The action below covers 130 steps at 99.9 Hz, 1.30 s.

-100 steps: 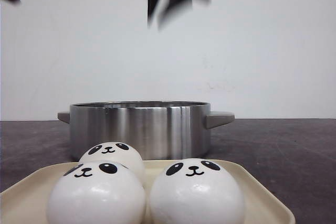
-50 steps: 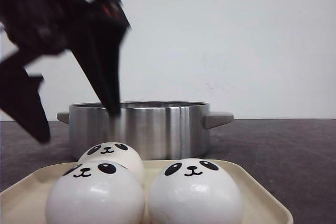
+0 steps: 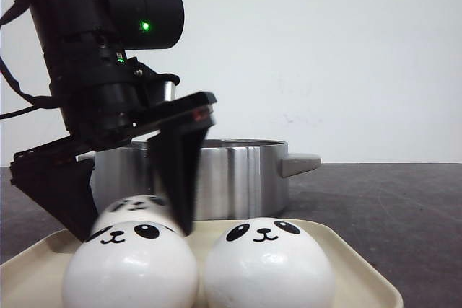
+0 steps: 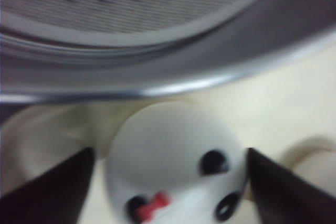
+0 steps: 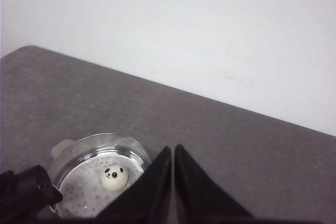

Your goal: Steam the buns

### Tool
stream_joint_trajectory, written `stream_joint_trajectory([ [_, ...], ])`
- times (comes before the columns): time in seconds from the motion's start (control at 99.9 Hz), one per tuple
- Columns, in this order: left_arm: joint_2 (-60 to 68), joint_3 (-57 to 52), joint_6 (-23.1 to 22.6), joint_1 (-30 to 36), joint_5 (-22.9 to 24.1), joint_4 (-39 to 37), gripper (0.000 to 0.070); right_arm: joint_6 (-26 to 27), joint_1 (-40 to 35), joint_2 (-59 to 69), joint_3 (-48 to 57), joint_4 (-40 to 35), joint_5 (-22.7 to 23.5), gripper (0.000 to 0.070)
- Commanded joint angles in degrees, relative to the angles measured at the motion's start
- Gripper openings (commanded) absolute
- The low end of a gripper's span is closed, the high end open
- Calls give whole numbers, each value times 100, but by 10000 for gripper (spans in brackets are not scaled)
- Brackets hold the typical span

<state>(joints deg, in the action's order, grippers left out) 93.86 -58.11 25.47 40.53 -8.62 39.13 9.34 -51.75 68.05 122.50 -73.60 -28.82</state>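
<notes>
Steel dominates the scene: a wide, shallow steamer pot with stubby side handles stands on the dark grey table, just behind a cream tray, so each bun has only a short way to travel from tray to pot. From the right wrist view the pot's perforated floor shows, with one panda-faced bun lying on it; judging by that, one transfer is done and three are left. The left arm, black and bulky with a small green light on its housing, reaches down over the tray's back corner. Its left gripper is spread wide, one finger on either side of the rear bun, which sits on the tray close against the pot wall; the fingers flank it without visibly pressing, so I judge it is about to be gripped rather than held. A small red mark shows on that bun's face in the left wrist view, too blurred to identify. Two front buns rest side by side, a narrow gap between them, at the tray's near edge. The right gripper hangs high above the table with its fingers pressed together and nothing between them, kept clear of the left arm's work. No brand, label or writing is legible anywhere.
</notes>
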Motion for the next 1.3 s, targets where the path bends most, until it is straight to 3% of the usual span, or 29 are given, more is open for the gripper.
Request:
stream_joint_trajectory([
  [0.0,136,-59,31,48,101,-9,196,92,-63,-7,116,-20,-20,1],
  [0.07,136,-59,-52,46,105,-13,0,92,-61,-7,116,-50,-20,1],
  [0.27,-120,-103,-251,57,-203,133,5,83,-61,4,116,-109,-184,1],
  [0.491,-1283,-466,-271,219,-575,256,5,76,-61,4,116,-129,-188,1],
  [0.691,-1801,-1600,-704,118,-101,236,5,76,-63,4,116,-127,-184,1],
  [0.891,-800,-3106,-1521,-535,-66,1040,5,72,-63,46,116,-114,-186,1],
  [1.021,116,-3818,-1869,-903,208,1397,5,70,-61,44,116,-120,-186,1],
  [1.291,1823,-4828,-2009,-1359,448,1696,5,79,-63,42,114,-341,-186,1],
])
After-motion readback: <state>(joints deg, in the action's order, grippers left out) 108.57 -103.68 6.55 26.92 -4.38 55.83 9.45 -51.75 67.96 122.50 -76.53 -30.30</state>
